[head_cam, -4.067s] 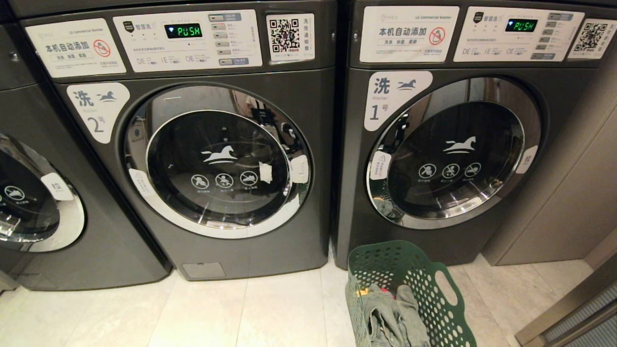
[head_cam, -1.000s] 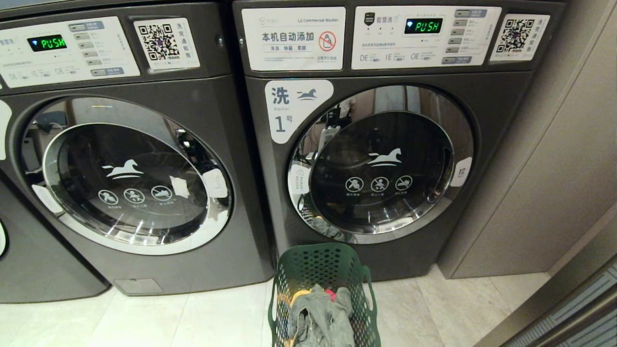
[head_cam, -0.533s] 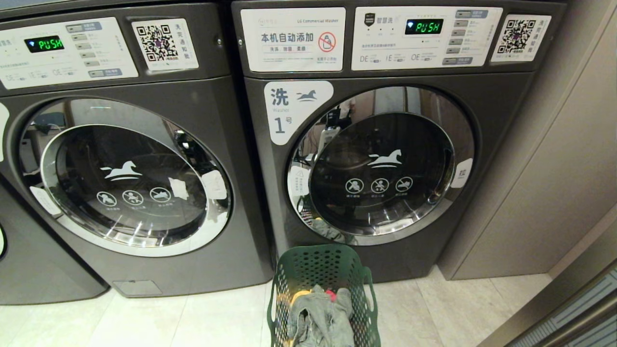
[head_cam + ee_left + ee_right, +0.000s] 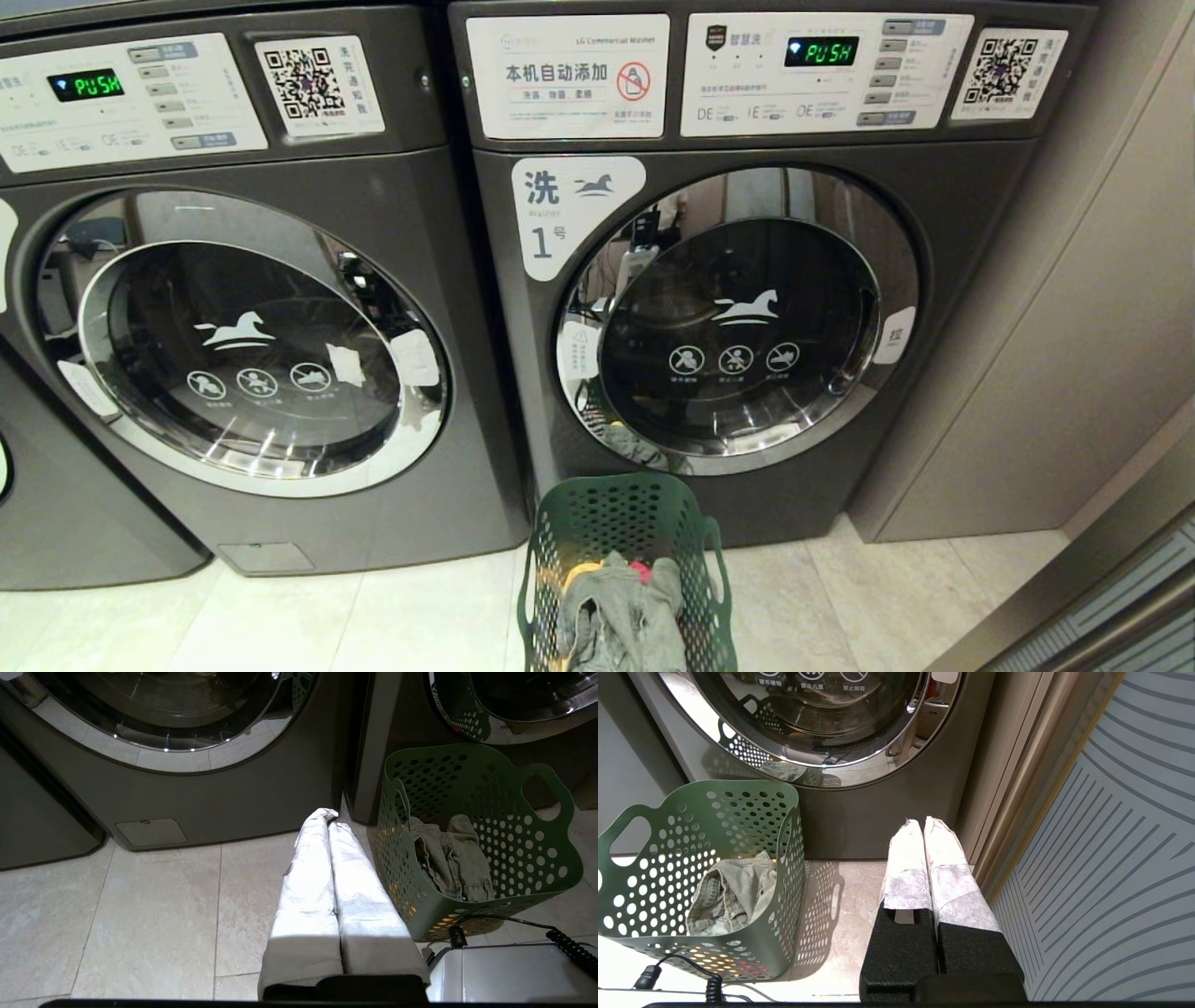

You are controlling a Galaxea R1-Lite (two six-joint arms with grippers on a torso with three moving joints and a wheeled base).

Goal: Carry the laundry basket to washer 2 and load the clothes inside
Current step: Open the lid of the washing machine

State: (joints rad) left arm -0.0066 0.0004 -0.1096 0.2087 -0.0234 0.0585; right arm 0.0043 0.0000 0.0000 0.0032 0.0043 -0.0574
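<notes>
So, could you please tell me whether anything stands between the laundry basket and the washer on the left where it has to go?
Nothing visible does. The basket sits on the floor in front of washer 1, and only bare tiles lie between it and the left washer, whose door is shut.

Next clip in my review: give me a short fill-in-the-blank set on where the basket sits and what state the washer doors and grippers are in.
1. The laundry basket stands on the floor in front of the washer labelled ____.
2. The door of that washer is ____.
3. The topmost of the clothes in the basket is a faded ____ denim piece.
4. The left gripper and the right gripper hold ____.

Missing words: 1; shut; grey; nothing
</notes>
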